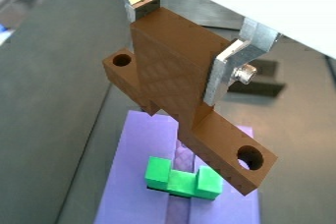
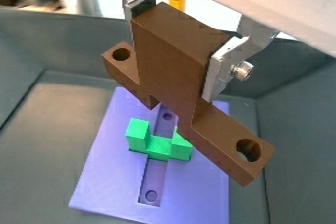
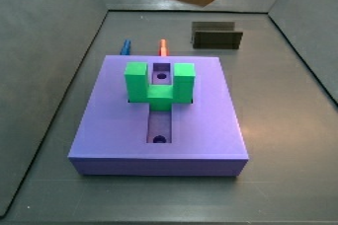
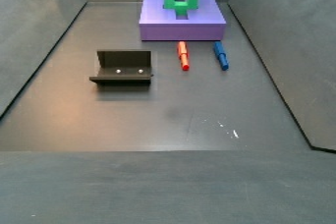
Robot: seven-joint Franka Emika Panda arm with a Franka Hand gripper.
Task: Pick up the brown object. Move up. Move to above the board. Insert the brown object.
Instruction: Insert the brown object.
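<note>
Brown object (image 2: 178,81) clamped in gripper (image 2: 182,37), above board (image 2: 118,174)

Setting: robot test cell or lab bench, enclosed by plain dark grey walls and floor. Contents: gripper (image 2: 184,39) aloft over the board (image 3: 199,120); fixture (image 4: 122,69) on floor.

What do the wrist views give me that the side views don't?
Only the wrist views show the gripper, shut on the brown object above the board. Only the side views show the red peg and blue peg on the floor. Both show the board, the green block and the fixture.
</note>
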